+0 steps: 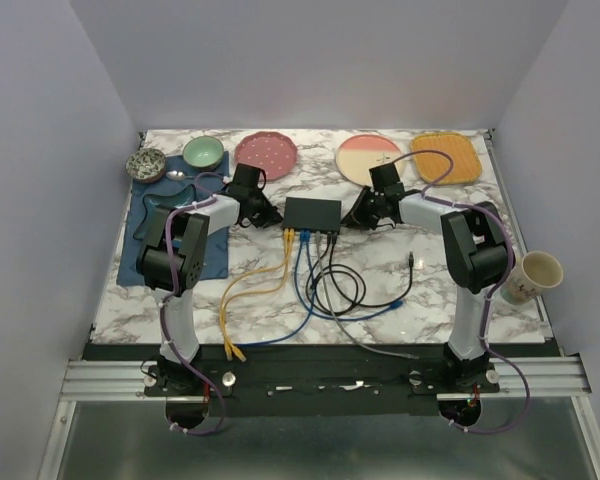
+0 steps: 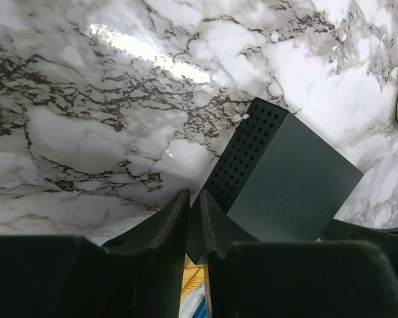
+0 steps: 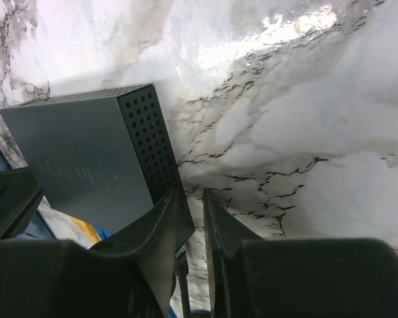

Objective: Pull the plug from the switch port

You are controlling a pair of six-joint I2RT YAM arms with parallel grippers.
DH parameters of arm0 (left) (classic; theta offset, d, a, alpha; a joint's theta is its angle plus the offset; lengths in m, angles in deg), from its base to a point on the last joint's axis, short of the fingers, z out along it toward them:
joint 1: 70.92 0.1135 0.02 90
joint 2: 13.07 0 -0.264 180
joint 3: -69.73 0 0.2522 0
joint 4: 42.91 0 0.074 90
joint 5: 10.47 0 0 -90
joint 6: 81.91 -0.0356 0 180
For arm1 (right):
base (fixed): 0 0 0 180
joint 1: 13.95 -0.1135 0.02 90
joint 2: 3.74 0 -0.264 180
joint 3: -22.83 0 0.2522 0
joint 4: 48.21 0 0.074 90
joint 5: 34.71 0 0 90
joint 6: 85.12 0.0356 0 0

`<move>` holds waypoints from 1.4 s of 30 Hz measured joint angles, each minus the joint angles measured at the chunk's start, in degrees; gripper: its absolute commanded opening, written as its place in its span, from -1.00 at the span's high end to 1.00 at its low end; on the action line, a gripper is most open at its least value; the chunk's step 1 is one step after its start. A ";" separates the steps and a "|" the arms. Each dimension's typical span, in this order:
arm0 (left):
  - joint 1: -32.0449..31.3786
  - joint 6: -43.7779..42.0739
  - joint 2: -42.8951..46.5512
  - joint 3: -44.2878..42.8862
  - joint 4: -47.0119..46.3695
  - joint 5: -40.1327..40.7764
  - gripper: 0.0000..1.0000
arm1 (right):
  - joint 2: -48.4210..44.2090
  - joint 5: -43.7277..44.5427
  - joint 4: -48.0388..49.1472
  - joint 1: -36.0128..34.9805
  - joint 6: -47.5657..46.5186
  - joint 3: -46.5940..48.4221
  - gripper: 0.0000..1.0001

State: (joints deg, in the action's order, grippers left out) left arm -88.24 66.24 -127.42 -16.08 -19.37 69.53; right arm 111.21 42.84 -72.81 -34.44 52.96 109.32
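Note:
The switch [image 1: 312, 213] is a flat black box in the middle of the marble table. Yellow plugs [image 1: 289, 237], blue plugs [image 1: 306, 239] and black plugs [image 1: 331, 240] sit in the sockets on its near edge, and their cables trail toward me. My left gripper [image 1: 271, 216] is shut and empty, low at the switch's left end. In the left wrist view the switch [image 2: 288, 182] lies just past the gripper [image 2: 194, 197]. My right gripper [image 1: 356, 216] is shut and empty at the right end. In the right wrist view the switch [image 3: 86, 159] lies left of the gripper [image 3: 190, 196].
Along the back stand a speckled bowl [image 1: 146, 165], a green bowl [image 1: 203, 152], a pink plate [image 1: 266, 154], a red-and-cream plate [image 1: 369, 155] and an orange tray [image 1: 445, 158]. A blue cloth [image 1: 140, 235] lies left. A cup [image 1: 533, 275] sits at the right edge. Loose cable loops [image 1: 340, 290] lie in front.

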 measured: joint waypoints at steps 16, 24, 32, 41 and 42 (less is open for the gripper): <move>-2.03 -0.42 14.69 13.68 0.70 7.48 0.04 | -13.46 5.57 1.05 -1.33 -3.39 -13.14 -0.07; -2.36 -3.58 25.88 10.86 -4.96 14.60 -0.89 | -32.54 16.02 4.37 -2.73 -10.36 -20.72 -1.00; -2.78 -4.11 11.89 3.19 -18.34 -0.28 -0.21 | -28.94 1.40 17.81 -2.73 -8.61 -26.60 -0.82; -3.72 -4.09 1.33 -0.63 -24.98 -11.32 0.06 | -23.98 -9.64 37.00 -2.69 -3.91 -31.80 -0.50; -3.76 -4.07 1.09 -0.63 -25.27 -11.82 0.07 | -22.88 -10.56 37.94 -2.62 -3.32 -31.76 -0.47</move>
State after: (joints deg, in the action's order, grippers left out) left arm -92.00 62.17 -126.32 -16.71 -44.64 57.70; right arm 88.33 32.28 -34.86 -37.06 49.64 77.56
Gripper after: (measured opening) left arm 0.480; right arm 0.782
